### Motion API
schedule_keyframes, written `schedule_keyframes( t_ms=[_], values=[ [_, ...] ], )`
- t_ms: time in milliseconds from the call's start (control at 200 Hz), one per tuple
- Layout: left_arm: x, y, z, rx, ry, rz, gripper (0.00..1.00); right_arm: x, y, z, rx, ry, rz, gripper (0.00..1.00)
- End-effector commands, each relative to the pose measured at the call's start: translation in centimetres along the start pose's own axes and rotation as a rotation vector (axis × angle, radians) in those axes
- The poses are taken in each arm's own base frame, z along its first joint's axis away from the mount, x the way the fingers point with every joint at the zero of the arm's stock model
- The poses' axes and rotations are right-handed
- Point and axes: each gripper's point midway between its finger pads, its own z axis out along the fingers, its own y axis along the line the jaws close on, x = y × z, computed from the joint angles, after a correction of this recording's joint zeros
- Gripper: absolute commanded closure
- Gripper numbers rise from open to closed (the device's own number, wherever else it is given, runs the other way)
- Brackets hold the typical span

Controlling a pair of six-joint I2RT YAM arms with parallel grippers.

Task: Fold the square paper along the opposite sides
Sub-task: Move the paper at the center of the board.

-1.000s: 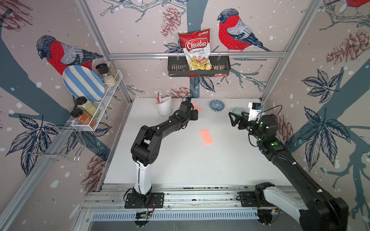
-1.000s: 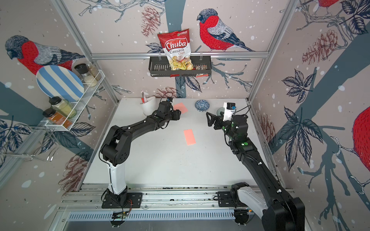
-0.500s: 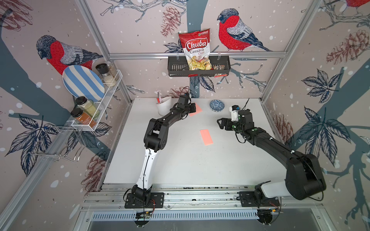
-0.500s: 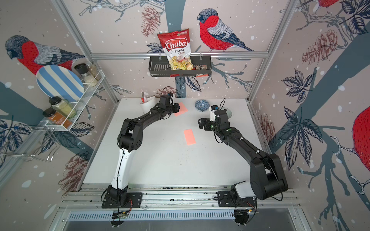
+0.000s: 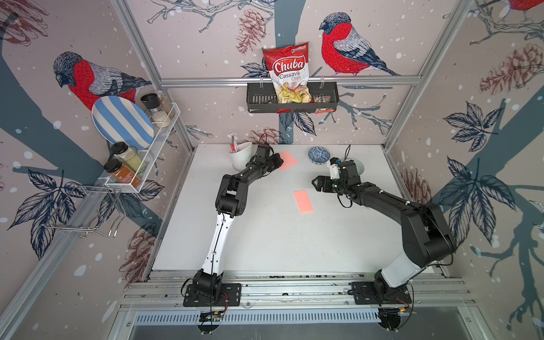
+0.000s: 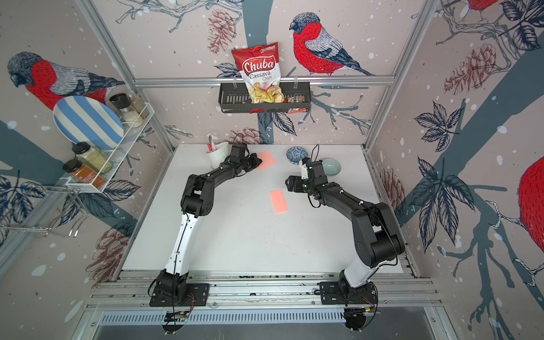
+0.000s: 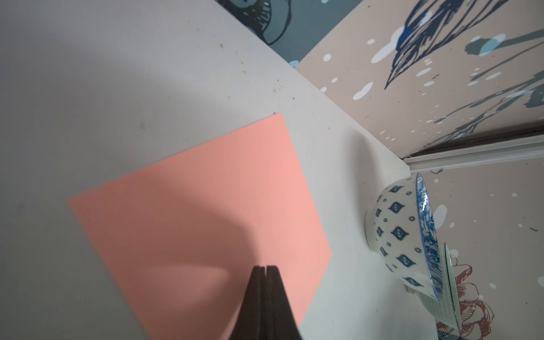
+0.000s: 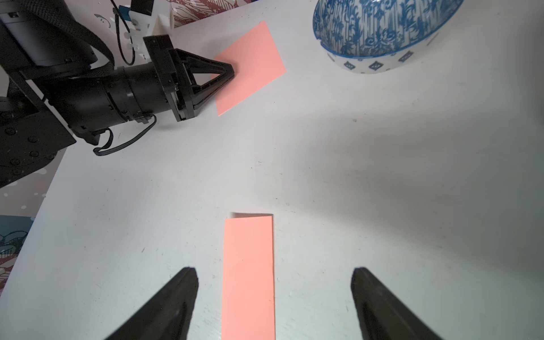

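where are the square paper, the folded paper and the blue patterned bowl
square paper (image 7: 203,200), left wrist view, middle of the flat sheet
folded paper (image 5: 303,201), in a top view, middle of the strip
blue patterned bowl (image 8: 379,26), right wrist view, inner wall
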Motion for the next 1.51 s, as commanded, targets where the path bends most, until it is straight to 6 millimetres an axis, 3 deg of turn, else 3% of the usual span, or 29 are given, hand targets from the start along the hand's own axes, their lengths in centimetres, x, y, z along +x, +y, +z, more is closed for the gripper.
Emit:
schedule_keyframes(
  t_ms=[0,175,405,585,990,1166,1306,1501],
  values=[
    [1.1,2.7,-0.3,-0.149,0.04,-0.032,1.0,-0.1,0.8,-0.1,-0.028,0.004,0.01,0.13],
    [2.1,5.5,-1.9,-0.359,0.08,0.016,1.0,-0.4,1.3,-0.7,-0.042,-0.008,0.007,0.13],
    [4.5,6.9,-3.9,-0.499,0.17,0.078,1.0,-0.5,1.8,-1.6,-0.058,-0.023,0.003,0.13],
    [9.2,7.5,-6.0,-0.497,0.22,0.083,1.0,-0.4,2.1,-2.3,-0.07,-0.033,0.001,0.13],
    [20.9,9.2,-14.1,-0.49,0.326,0.024,1.0,-0.1,2.8,-3.8,-0.081,-0.047,-0.001,0.12],
    [26.1,11.3,-17.7,-0.527,0.375,-0.039,1.0,0.8,4.3,-4.0,-0.087,-0.032,-0.024,0.12],
    [29.0,12.6,-20.6,-0.565,0.389,-0.077,1.0,2.0,5.5,-4.0,-0.091,-0.015,-0.05,0.11],
    [31.1,14.1,-24.0,-0.638,0.389,-0.097,1.0,3.6,6.7,-3.7,-0.109,0.01,-0.057,0.1]
  ],
)
